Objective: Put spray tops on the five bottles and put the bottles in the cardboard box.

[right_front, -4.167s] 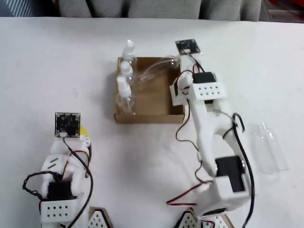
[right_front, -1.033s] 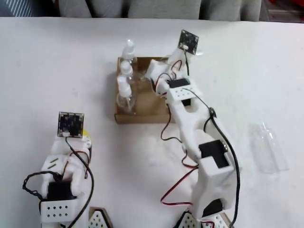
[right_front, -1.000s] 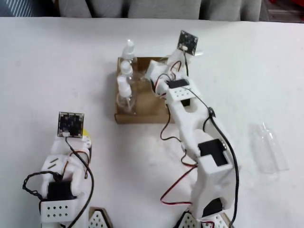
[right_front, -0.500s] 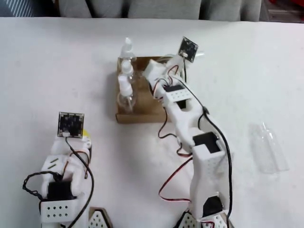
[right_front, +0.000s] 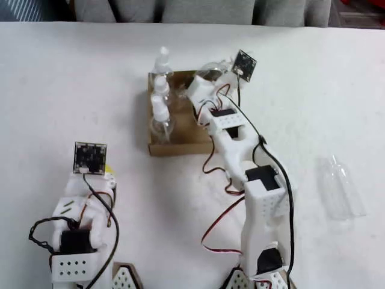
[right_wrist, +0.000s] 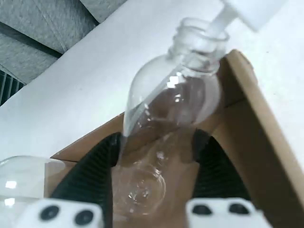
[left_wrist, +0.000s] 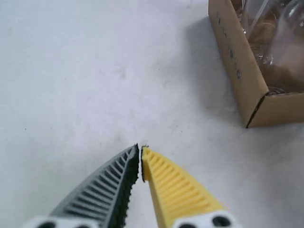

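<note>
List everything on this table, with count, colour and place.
table: one, white, under everything
cardboard box: one, brown, mid-table
capped bottles: apparently three, clear with white spray tops, standing along the box's left wall
held bottle: one, clear, tilted over the box's far right corner
spray top: one, white, tube in the held bottle's neck, not seated
loose bottle: one, clear, no top visible, lying on the table at far right
left gripper: grey and yellow, shut, over bare table near the box
right gripper: black, shut on the held bottle
</note>
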You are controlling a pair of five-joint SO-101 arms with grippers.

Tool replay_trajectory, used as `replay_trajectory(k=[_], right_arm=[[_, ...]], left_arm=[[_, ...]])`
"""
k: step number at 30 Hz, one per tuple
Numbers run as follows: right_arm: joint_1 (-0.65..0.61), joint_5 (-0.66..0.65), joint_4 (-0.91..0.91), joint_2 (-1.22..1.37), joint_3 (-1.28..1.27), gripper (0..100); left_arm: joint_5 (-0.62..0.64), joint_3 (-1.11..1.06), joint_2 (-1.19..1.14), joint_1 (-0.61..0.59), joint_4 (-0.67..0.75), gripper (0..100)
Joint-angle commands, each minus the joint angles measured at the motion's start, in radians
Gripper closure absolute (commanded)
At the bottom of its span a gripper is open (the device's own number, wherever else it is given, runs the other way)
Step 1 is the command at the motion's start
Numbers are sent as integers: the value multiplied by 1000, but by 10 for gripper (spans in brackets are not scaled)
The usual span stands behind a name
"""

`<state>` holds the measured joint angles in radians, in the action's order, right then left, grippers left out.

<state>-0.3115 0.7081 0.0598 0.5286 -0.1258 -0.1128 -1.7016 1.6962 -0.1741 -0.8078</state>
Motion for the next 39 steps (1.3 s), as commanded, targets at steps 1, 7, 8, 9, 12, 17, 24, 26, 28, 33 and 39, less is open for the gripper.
replay_trajectory(k=[1, 7, 8, 9, 12, 17, 24, 26, 28, 33, 39], right_arm=[[18, 8, -5, -5, 28, 981], [19, 2, -4, -5, 25, 982], [24, 0, -2, -7, 20, 982], [27, 0, -4, -12, 12, 982], [33, 0, -4, -18, 5, 982], [30, -5, -2, -56, -25, 982], [15, -63, -50, -150, -133, 982], [15, -63, -54, -160, -144, 982], [16, -64, -53, -168, -147, 982], [21, -95, -48, -170, -147, 982], [16, -149, -47, -199, -150, 982]], left_arm=[[-12, 3, 5, -4, -6, 980], [-12, 3, 5, -4, -6, 980], [-12, 3, 5, -4, -6, 980], [-12, 3, 5, -4, -6, 980], [-12, 3, 5, -4, -6, 980], [-12, 3, 5, -4, -6, 980], [-12, 3, 5, -4, -6, 980], [-12, 3, 5, -4, -6, 980], [-12, 3, 5, -4, -6, 980], [-12, 3, 5, -4, -6, 980], [-12, 3, 5, -4, -6, 980]])
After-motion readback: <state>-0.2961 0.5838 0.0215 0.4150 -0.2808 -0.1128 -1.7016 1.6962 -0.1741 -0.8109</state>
